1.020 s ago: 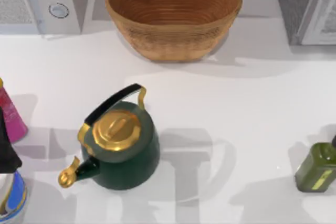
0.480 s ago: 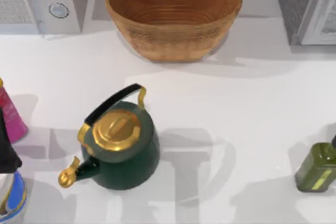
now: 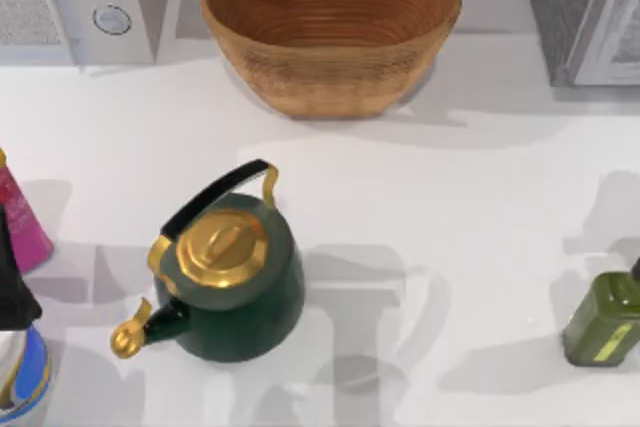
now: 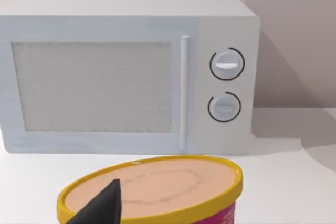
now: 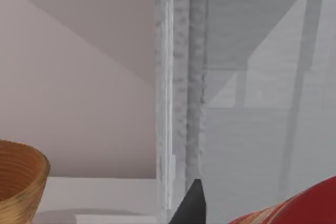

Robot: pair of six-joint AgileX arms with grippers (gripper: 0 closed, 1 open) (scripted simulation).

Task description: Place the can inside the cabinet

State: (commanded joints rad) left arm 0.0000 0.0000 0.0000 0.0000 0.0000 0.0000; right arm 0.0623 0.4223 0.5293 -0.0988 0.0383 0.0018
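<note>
My right fingers [image 5: 191,203] grasp the small red can [image 5: 294,208]; it could strike the grey speckled cabinet [image 5: 252,77] frame.

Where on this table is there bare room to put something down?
Open patches: between the basket and the kettle, and from the kettle across to the olive bottle. Crowded: the left edge by the pink bottle, and the back with microwave and cabinet.

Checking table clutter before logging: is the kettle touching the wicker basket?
Apart. The top view shows bare white table between the kettle and the wicker basket, which stands farther back.
</note>
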